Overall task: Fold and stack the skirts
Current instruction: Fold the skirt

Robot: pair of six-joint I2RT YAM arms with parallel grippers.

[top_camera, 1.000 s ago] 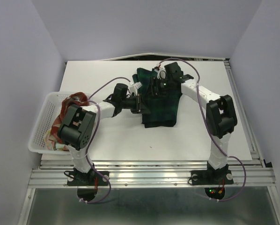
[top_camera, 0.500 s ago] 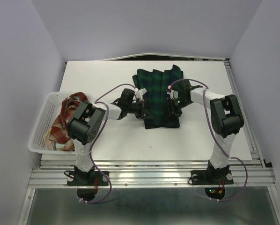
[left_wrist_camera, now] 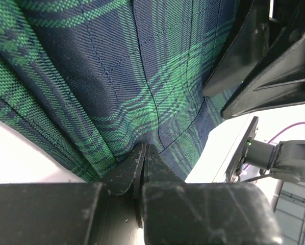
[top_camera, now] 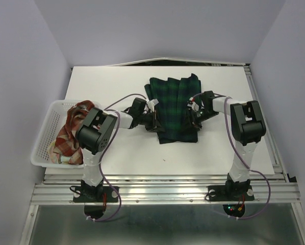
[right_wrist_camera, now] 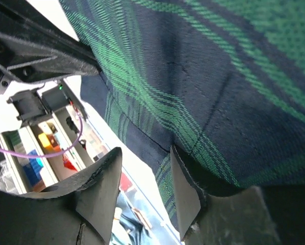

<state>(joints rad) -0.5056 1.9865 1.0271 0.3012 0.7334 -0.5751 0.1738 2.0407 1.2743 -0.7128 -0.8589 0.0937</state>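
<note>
Well to the left of the dark plaid skirt point(top_camera: 174, 109), a white mesh basket point(top_camera: 40, 148) sits at the edge of the bench point(top_camera: 111, 81). It holds the red-and-cream plaid skirt point(top_camera: 66, 135) in a heap. The left arm point(top_camera: 123, 118) stretches low over the bench to the dark plaid skirt's left edge, close to its near corner. The left jaws are clenched on the hem there, with cloth nipped between the tips. The dark plaid skirt lies flat on the bench, its pleats fanning toward the far side. At its right edge the right arm point(top_camera: 219, 102) lies low. The right jaws are released and stand apart, the skirt's edge resting against one finger point(right_wrist_camera: 185, 194) with a bare gap beside it.
</note>
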